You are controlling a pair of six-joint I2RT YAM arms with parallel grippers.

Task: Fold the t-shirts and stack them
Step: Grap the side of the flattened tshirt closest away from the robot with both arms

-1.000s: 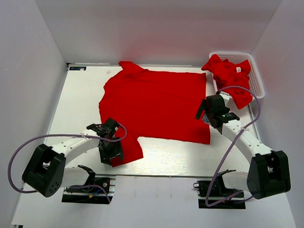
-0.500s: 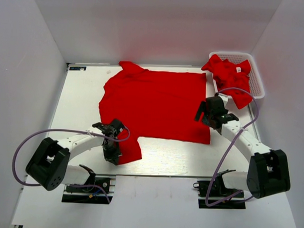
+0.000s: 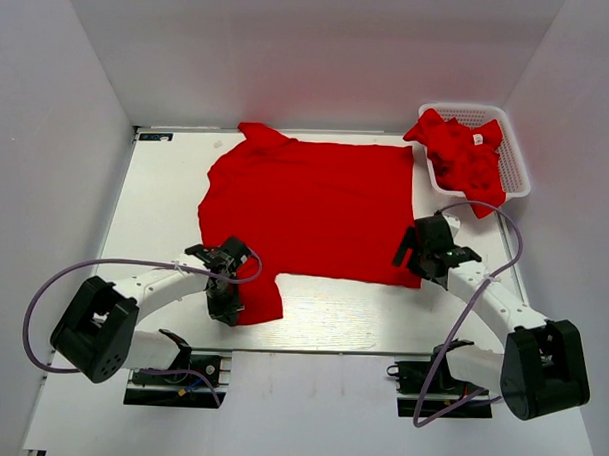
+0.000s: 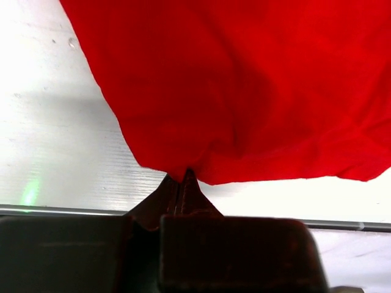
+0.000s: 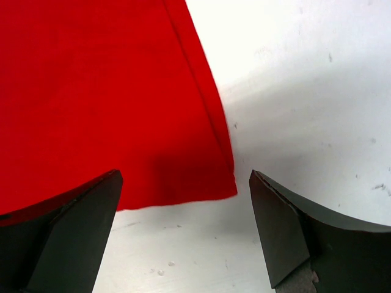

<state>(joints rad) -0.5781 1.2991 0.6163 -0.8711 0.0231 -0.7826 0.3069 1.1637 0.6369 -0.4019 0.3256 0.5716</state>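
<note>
One red t-shirt lies spread flat on the white table, collar to the left, hem to the right. My left gripper is shut on the edge of its near sleeve, the cloth pinched between the fingertips. My right gripper hovers open over the shirt's near right hem corner, one finger over the cloth, the other over bare table. More red t-shirts lie crumpled in the white basket at the back right.
White walls close in the table on three sides. The table's near metal edge runs just behind my left gripper. A purple cable loops off each arm.
My left gripper closed on the sleeve edge and stayed almost in place. My right gripper moved nearer, from beside the hem down to its near corner, still open.
</note>
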